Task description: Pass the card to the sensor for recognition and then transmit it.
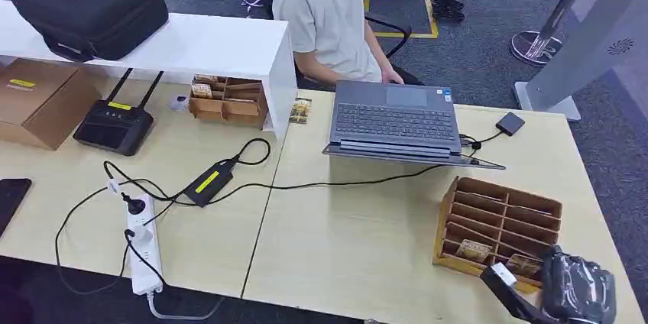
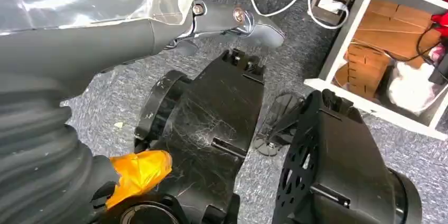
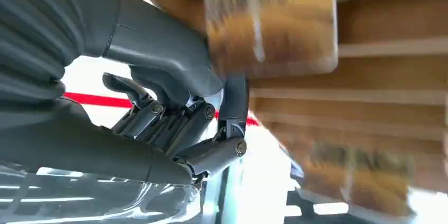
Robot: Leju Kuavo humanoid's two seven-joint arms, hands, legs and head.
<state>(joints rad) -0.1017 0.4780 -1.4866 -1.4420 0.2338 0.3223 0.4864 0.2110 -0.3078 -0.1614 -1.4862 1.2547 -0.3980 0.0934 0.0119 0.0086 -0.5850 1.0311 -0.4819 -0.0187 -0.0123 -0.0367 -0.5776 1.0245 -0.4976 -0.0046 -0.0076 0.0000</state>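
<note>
Reaching at the lower right of the frame, our right hand [image 1: 578, 291] was closed with no card in it at the near wooden rack [image 1: 500, 226], where two cards sat; our left hand [image 2: 158, 23] hung with nothing visibly held, its spread unclear. We judged the task barely begun: the sensor [image 1: 510, 123] lay untouched beyond one laptop [image 1: 393, 121], one person [image 1: 328, 14] behind.

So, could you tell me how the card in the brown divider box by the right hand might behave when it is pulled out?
The card looks thin and flat, so probably light and slightly bendy. It stands in a narrow slot of the cardboard box, so it may catch.
</note>
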